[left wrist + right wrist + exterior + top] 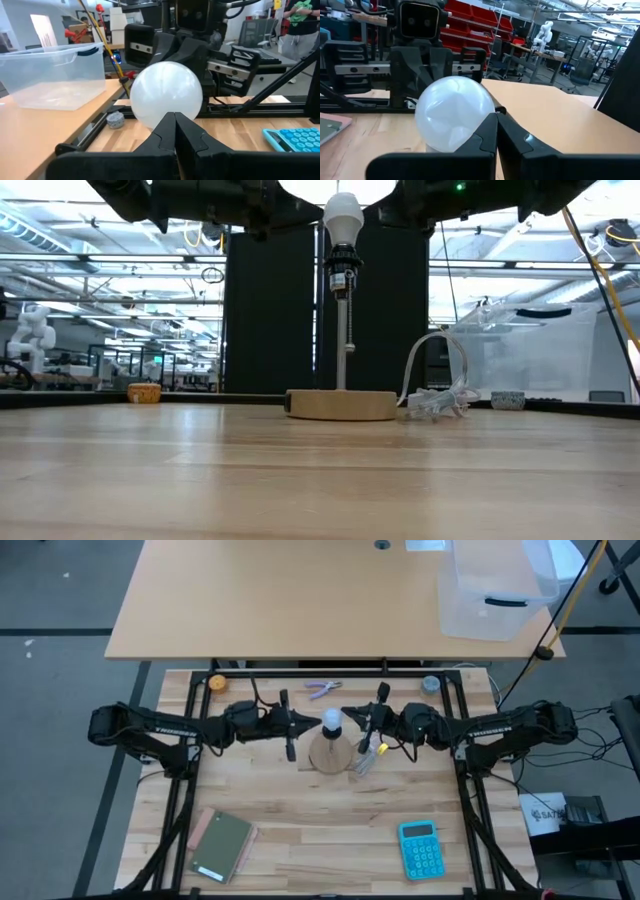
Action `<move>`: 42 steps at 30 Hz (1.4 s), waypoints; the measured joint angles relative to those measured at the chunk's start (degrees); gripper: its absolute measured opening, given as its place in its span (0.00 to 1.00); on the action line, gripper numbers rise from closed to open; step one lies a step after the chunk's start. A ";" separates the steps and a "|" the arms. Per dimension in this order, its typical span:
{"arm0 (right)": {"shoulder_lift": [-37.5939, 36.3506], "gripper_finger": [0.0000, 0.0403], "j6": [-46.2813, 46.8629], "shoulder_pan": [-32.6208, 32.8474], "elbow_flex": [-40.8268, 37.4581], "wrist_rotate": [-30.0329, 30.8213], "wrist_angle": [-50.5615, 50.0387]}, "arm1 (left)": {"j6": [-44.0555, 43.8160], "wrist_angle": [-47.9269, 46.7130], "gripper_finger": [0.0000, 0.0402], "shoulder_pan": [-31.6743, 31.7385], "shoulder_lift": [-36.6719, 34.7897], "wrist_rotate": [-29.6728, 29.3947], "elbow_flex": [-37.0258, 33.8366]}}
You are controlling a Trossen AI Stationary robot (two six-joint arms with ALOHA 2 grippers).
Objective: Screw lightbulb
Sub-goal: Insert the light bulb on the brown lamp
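The lightbulb (pixel 332 721) at frame centre in the high view is hemmed in by the left gripper (pixel 309 725) and the right gripper (pixel 352 720), both closed, so no side approach is free there. The cord bundle (pixel 368 757) crowds the wooden base (pixel 331 754) at lower right. Bare tabletop (pixel 320 830) lies open across the lower middle, between the notebook (pixel 222 844) at lower left and the calculator (pixel 420 849) at lower right.

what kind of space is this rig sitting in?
Looks like a robotics lab or workshop: red parts bins on shelving, a white humanoid-style robot in the background, and an open hall of benches beyond the wooden table.
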 joint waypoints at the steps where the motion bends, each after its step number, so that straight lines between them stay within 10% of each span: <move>1: -0.02 0.00 0.00 0.18 0.00 0.04 -0.11 | -0.12 -0.05 0.00 0.21 0.00 0.01 0.00; 42: 0.09 0.00 -3.19 3.97 0.02 7.55 -1.44 | 0.37 -3.46 0.00 -1.36 -3.50 -1.04 0.02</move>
